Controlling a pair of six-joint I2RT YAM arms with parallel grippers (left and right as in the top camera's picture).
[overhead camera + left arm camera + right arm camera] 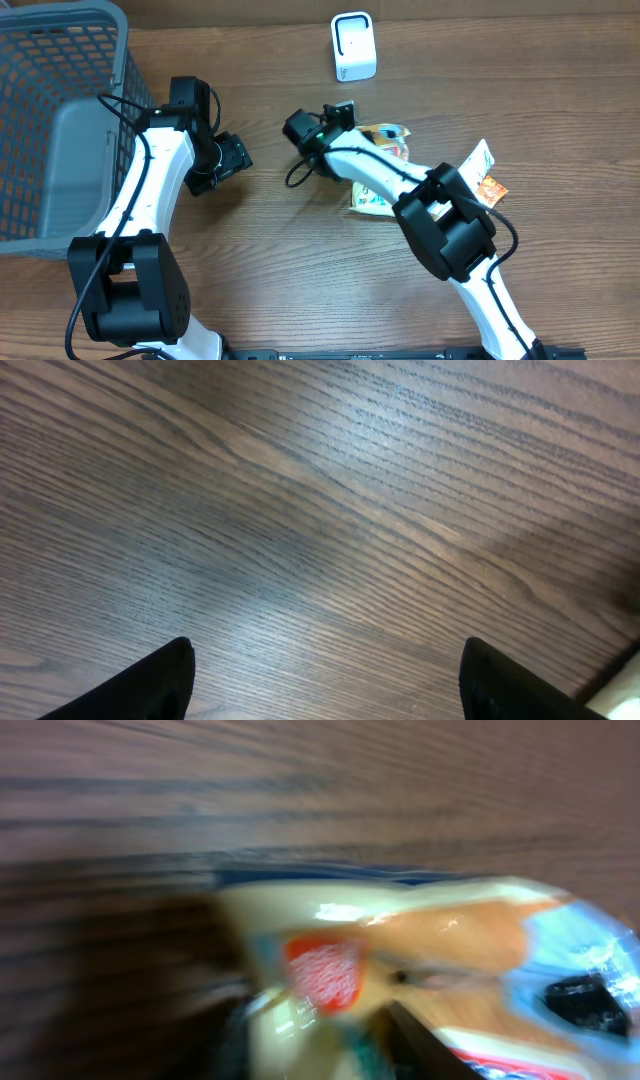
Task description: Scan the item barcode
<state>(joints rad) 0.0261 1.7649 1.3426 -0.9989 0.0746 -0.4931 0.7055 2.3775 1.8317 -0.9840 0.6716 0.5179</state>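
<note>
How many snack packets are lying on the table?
2 for sure: one packet under the right arm, near the white scanner; another packet further right. The arm may hide more.

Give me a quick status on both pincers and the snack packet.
Left pincer open, empty, over table. Right pincer at snack packet, grip unclear, view blurred. Scanner beyond, nothing between.

Snack packet point(372, 198) is noted flat on the worktop point(300, 270), right of centre. It is glossy cream and yellow with a red patch. A second packet point(487, 178), white and orange, is seen further right. A white scanner point(353, 46) is set at the far edge.
</note>
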